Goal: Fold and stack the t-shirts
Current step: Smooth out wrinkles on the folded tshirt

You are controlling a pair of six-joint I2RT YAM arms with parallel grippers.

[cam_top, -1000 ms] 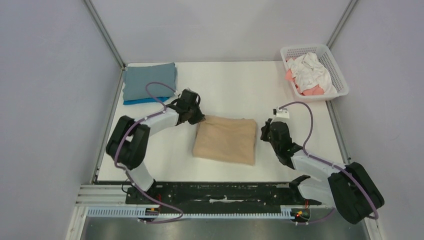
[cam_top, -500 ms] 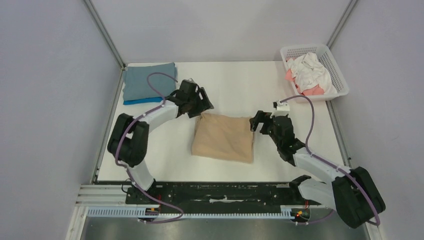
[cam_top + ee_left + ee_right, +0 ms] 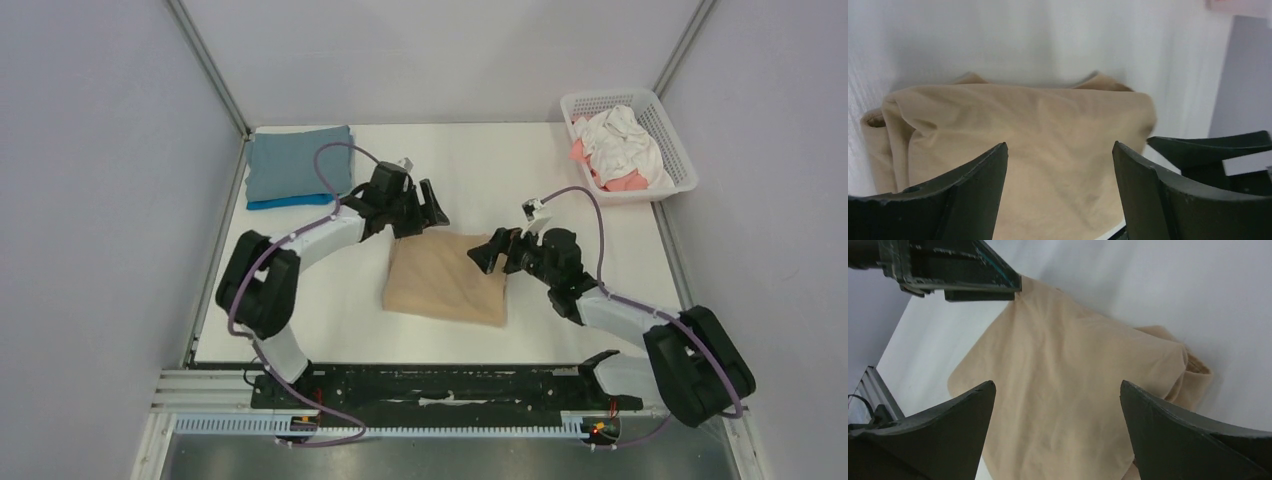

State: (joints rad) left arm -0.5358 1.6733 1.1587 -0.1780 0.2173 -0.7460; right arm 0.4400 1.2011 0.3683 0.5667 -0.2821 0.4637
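Observation:
A folded tan t-shirt (image 3: pixel 445 282) lies flat mid-table; it also fills the left wrist view (image 3: pixel 1038 125) and the right wrist view (image 3: pixel 1073 365). My left gripper (image 3: pixel 432 207) hovers open just above the shirt's far-left corner, nothing between its fingers (image 3: pixel 1060 147). My right gripper (image 3: pixel 487 254) stands open over the far-right corner, also holding nothing (image 3: pixel 1058 385). A folded grey-blue t-shirt (image 3: pixel 298 163) rests on a bright blue one (image 3: pixel 278 203) at the back left. White (image 3: pixel 625 138) and coral-pink (image 3: pixel 628 183) t-shirts lie crumpled in the basket.
The white lattice basket (image 3: pixel 676 138) stands at the back right corner. Grey walls close in the table on three sides. The black rail with the arm bases (image 3: pixel 440 385) runs along the near edge.
Both grippers went from shut to open and let go of the tan shirt's far corners. They rose and swung inward toward each other; the shirt settled slightly wrinkled.

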